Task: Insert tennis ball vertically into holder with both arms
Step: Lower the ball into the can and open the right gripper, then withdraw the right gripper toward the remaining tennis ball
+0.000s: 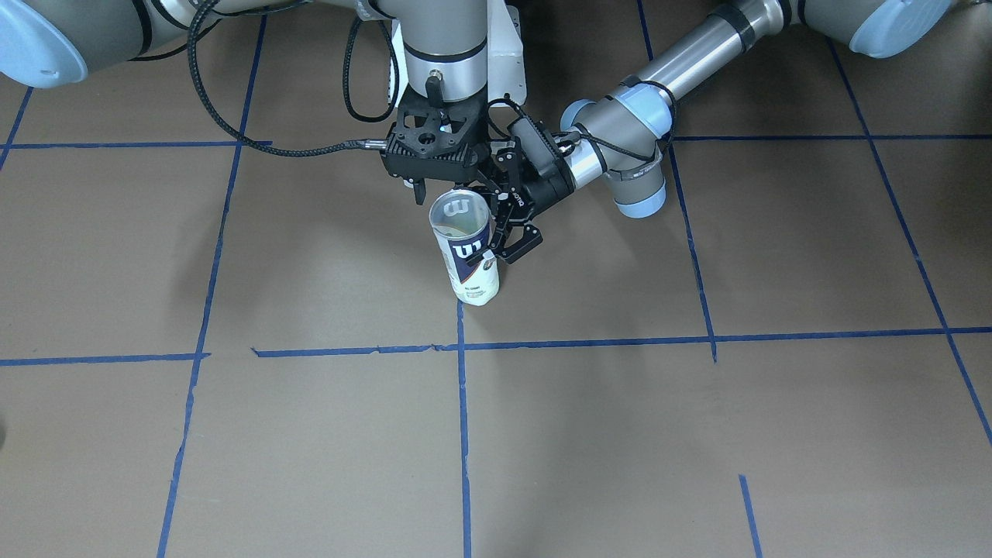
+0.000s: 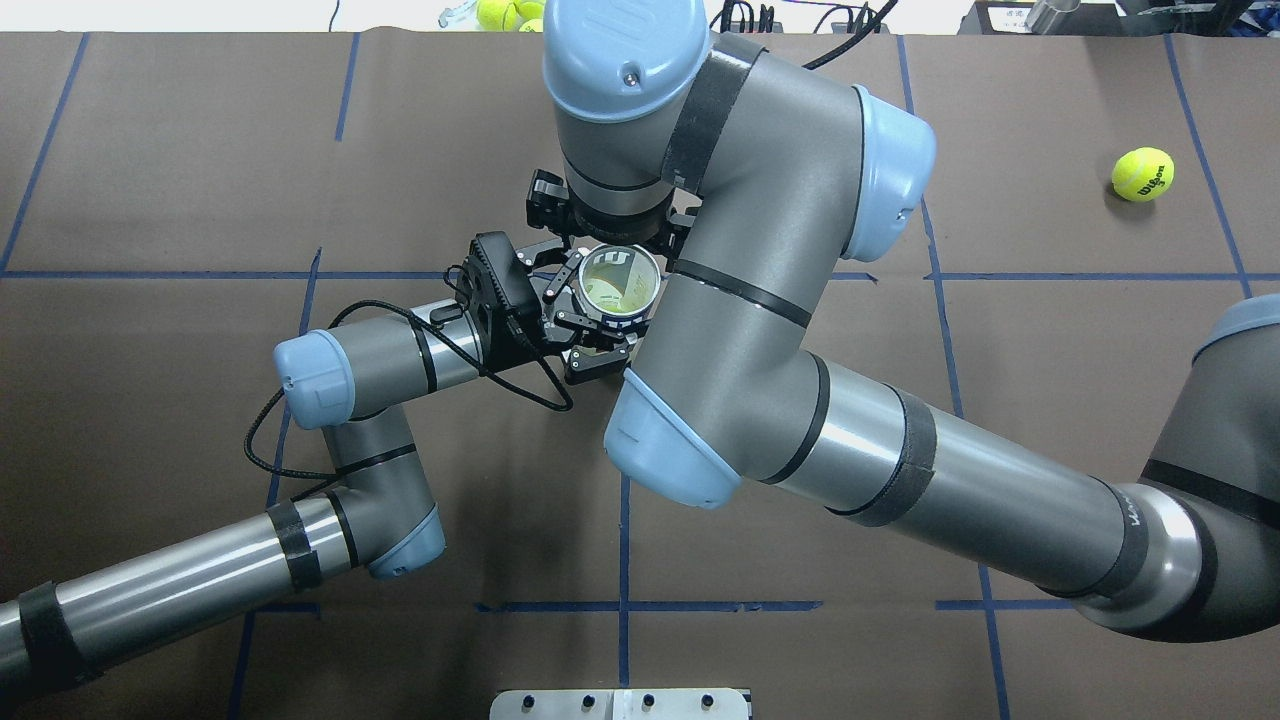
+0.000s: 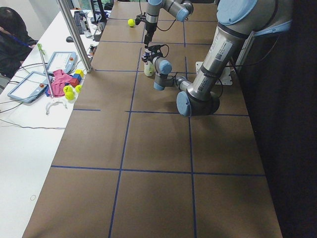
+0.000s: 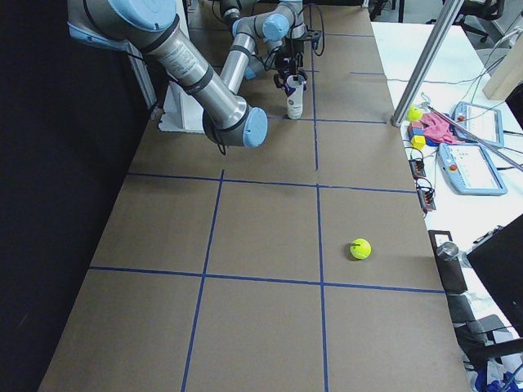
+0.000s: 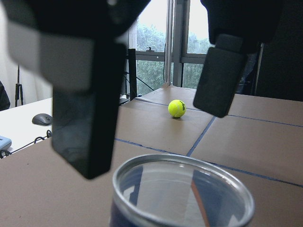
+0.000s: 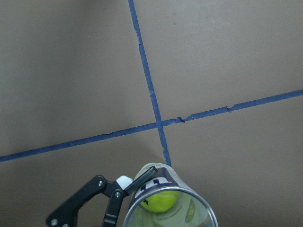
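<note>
Brown bench (image 1: 697, 434), blue tape grid.
Clear plastic tennis-ball can, white-navy label (image 1: 467, 260): upright, mid-bench.
Fuzzy yellow-green tennis ball (image 6: 160, 199): inside can, low down.
Second yellow ball (image 2: 1143, 174): loose, well apart.
Left hand (image 2: 592, 335): fingers around can wall; contact unclear, grip state cannot tell.
Right hand (image 1: 422, 190): directly above can mouth; fingers open, empty.
Step, judged: insertion done, release stage.
Next: lift right hand straight up, then free left without tipping can.
</note>
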`<state>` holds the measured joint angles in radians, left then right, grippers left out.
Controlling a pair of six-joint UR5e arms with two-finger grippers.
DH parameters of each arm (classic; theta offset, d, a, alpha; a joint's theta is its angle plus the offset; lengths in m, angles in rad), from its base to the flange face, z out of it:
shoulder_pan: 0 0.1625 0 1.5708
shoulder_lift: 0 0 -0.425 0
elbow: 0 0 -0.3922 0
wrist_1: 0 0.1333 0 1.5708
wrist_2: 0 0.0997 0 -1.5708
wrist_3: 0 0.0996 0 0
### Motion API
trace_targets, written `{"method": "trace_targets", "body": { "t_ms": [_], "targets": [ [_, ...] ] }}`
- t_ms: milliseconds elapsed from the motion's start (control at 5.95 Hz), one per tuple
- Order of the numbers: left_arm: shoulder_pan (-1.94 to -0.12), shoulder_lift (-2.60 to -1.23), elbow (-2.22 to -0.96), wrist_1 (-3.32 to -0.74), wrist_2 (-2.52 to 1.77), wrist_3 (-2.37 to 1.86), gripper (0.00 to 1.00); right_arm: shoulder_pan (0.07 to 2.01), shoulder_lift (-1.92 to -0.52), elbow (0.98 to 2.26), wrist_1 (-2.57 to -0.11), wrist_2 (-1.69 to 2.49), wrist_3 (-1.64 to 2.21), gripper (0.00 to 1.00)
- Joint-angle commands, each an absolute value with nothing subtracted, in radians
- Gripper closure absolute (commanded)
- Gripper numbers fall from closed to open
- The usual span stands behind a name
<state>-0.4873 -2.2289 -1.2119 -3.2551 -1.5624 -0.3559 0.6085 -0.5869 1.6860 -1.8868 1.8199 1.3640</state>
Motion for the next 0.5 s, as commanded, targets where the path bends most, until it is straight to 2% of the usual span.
{"method": "trace_targets", "body": {
  "t_ms": [0, 336],
  "targets": [
    [-0.488, -2.229, -1.212, -3.255, -1.562, -0.356, 0.11, 0.612, -0.629, 1.730, -1.887, 1.830, 1.277, 0.01],
    [-0.494, -2.227, -1.212, -3.258, -1.560, -0.354, 0.11, 0.685, -0.666, 1.750, -1.885, 1.926, 1.171, 0.00]
  ]
}}
